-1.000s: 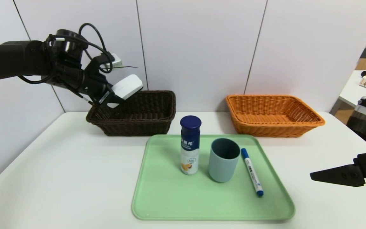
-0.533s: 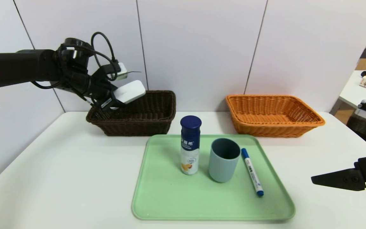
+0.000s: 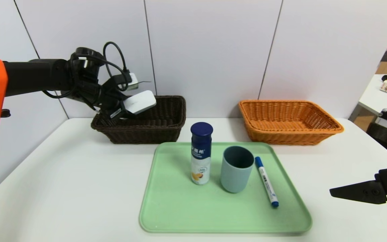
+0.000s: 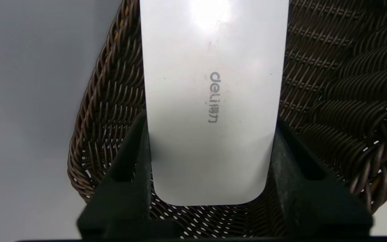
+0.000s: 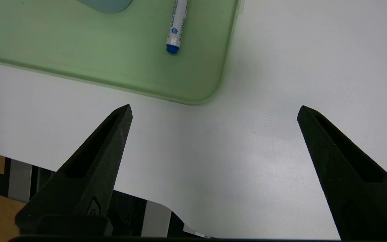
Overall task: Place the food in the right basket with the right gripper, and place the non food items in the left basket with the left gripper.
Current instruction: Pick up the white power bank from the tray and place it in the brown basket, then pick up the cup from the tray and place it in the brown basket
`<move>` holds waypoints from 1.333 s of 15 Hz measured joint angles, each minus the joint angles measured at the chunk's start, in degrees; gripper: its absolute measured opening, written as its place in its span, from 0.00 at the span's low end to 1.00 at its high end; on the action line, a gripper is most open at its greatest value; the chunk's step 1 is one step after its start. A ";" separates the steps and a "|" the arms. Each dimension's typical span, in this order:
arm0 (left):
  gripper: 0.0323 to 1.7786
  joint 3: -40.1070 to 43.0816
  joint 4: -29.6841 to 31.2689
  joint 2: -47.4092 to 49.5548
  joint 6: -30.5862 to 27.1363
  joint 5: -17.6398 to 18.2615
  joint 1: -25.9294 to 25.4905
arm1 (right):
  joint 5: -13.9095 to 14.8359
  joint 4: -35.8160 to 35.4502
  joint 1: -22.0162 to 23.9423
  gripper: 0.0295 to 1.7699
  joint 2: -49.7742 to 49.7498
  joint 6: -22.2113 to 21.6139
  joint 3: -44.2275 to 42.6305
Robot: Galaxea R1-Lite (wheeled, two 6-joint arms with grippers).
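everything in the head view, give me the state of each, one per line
white deli case: between the left hand's fingers, tilted, over the dark brown wicker basket
dark brown wicker basket: upright
orange wicker basket: upright, empty
drink bottle: standing, capped
grey-blue cup: upright, uncovered
marker: lying, capped
right hand: open
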State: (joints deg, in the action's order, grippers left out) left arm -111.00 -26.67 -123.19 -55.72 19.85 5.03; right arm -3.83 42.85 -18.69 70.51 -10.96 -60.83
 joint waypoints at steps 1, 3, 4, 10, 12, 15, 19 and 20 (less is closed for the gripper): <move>0.65 0.00 -0.02 -0.05 0.00 0.00 -0.02 | 0.00 -0.05 0.00 0.96 -0.04 0.02 0.09; 0.72 0.00 -0.11 -0.11 0.07 0.00 -0.05 | 0.00 -0.02 0.00 0.96 -0.11 0.02 0.22; 0.75 0.00 -0.24 -0.11 0.13 0.00 -0.02 | 0.00 -0.02 0.00 0.96 -0.17 0.05 0.22; 0.86 0.00 -0.09 2.16 7.49 0.05 0.45 | -0.09 -0.02 0.23 0.96 -0.41 -0.06 0.26; 0.88 0.27 -0.59 4.52 16.31 -0.20 2.49 | -0.22 -0.11 0.87 0.96 -0.63 0.00 0.26; 0.91 3.15 -1.74 10.59 34.28 -2.82 9.20 | -0.18 -0.13 2.10 0.96 -1.28 0.05 0.66; 0.93 12.62 -1.57 19.66 53.69 -14.70 22.93 | -0.09 -0.18 3.28 0.96 -2.22 0.02 1.85; 0.93 15.65 -1.41 21.98 56.98 -17.18 26.25 | -0.05 -0.21 3.62 0.96 -2.49 0.07 2.10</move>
State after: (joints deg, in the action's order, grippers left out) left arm -95.34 -28.09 -101.21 1.26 2.67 31.28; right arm -3.88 42.64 -15.07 68.02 -10.89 -58.73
